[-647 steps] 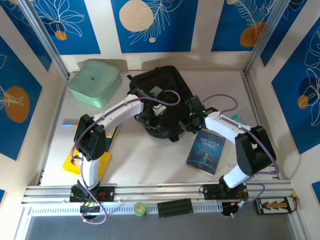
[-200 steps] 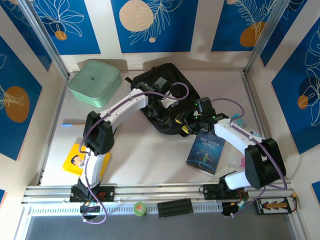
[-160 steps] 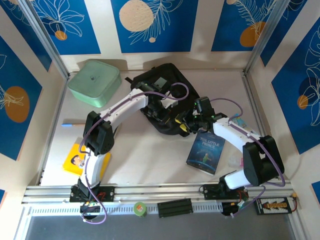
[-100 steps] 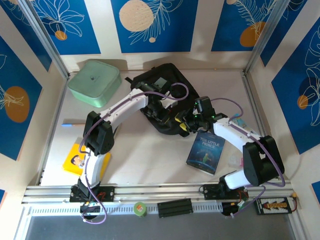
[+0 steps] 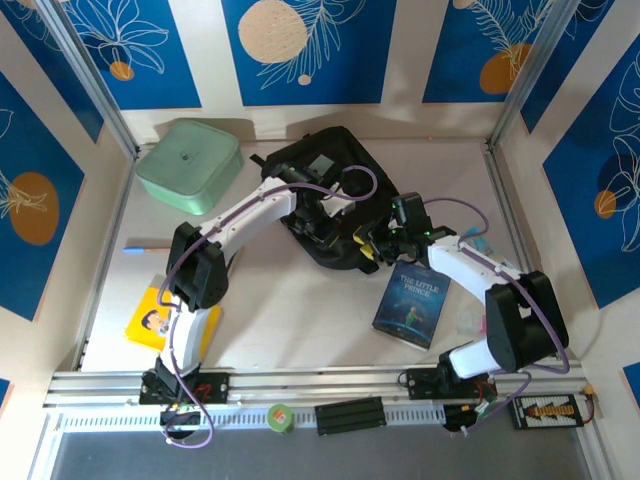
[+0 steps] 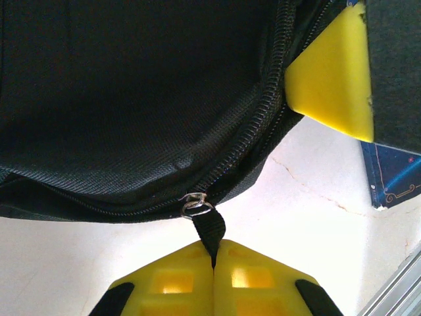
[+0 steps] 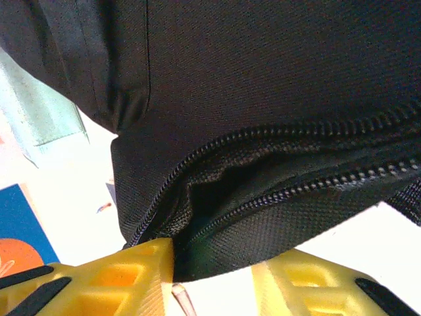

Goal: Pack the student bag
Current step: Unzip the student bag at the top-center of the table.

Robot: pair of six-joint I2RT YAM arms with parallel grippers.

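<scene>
The backpack (image 5: 330,160) is black, of coarse woven cloth, slumped soft on the table, with a zip running along its near edge and gaping in a dark slit. It lies straight ahead of both sets of jaws, its zip edge right at their tips. The left gripper (image 6: 214,253) has its yellow fingers pressed flat together with no gap, and pinched between them is the black pull tab (image 6: 209,230), which hangs from a small metal ring (image 6: 196,205) on the zip just ahead of the fingertips. Up and to the right of these jaws, one yellow finger of the other gripper lies against the bag's edge, with the corner of a blue book (image 6: 395,174) beyond it. The right gripper (image 7: 214,263) stands part-way open, its fingers either side of the bag's zipped lip; the cloth fills most of the gap and touches the left finger (image 7: 131,263).
</scene>
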